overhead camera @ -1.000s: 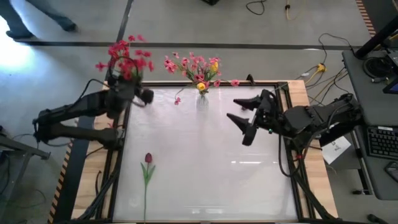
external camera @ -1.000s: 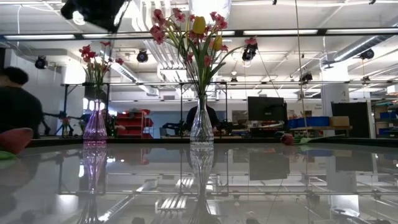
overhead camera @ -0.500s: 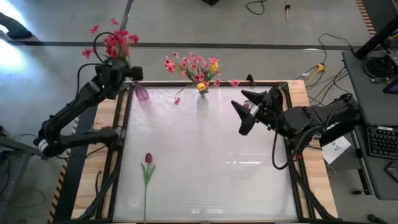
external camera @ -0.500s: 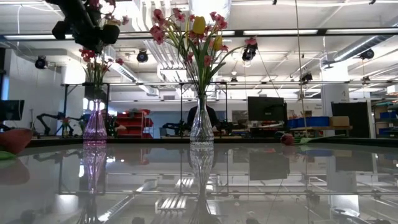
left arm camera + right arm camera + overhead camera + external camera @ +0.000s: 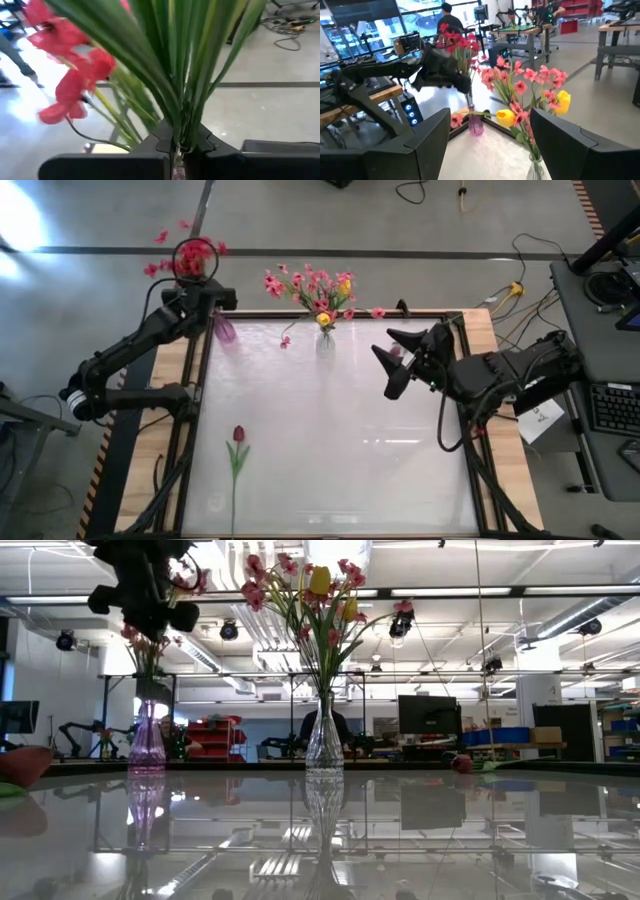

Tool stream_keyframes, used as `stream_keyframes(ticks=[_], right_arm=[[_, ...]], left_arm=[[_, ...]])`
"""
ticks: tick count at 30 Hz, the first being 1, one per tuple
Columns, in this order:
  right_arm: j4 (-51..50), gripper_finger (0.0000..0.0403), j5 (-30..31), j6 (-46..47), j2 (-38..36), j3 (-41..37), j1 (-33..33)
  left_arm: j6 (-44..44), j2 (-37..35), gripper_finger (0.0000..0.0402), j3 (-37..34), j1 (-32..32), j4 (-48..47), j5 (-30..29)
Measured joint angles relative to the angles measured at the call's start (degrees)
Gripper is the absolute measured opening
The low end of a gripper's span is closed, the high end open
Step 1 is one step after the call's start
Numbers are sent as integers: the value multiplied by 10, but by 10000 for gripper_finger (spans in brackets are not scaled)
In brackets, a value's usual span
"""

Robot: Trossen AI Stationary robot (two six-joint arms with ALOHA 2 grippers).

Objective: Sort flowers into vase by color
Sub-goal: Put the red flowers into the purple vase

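My left gripper (image 5: 197, 298), at ten o'clock, is clamped on the red spray's (image 5: 192, 258) light, whippy stems (image 5: 180, 95), the right place to hold; right gripper (image 5: 398, 360) hangs spread, empty.

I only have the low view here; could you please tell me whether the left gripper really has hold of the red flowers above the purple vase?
Observer: Yes. The left wrist view shows the left gripper shut on the green stems of the red flowers.
Operator: Thank you. Where is the right gripper?
Observer: The high view shows the right gripper open and holding nothing, over the right part of the table.
Operator: Is any flower left lying loose?
Observer: From above, a dark-red bud on a green stem lies flat towards the table's front left.
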Motion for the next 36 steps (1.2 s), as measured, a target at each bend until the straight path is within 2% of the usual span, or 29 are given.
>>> stream_keyframes(ticks=[3,7,13,17,19,25,28,32,36], right_arm=[[-20,267,0,17,0,0,6],[-41,265,0,37,0,0,8],[-54,267,0,42,-1,0,8],[-57,265,0,32,-2,0,8],[-57,265,0,23,-2,0,8],[-64,267,-5,23,-2,0,8],[-72,264,-16,32,-2,0,8],[-82,260,-24,46,-2,0,8],[-83,261,-26,46,-2,0,8]], left_arm=[[-7,0,0,12,-2,-1,25],[2,-4,0,58,-1,-39,26],[-6,10,0,123,-1,-201,65],[-19,24,0,138,1,-291,91],[-21,26,0,134,0,-274,85],[-21,24,0,125,0,-133,84],[-17,24,0,132,0,-111,82],[-15,24,0,127,0,-100,42],[-36,25,0,107,1,-86,38]])
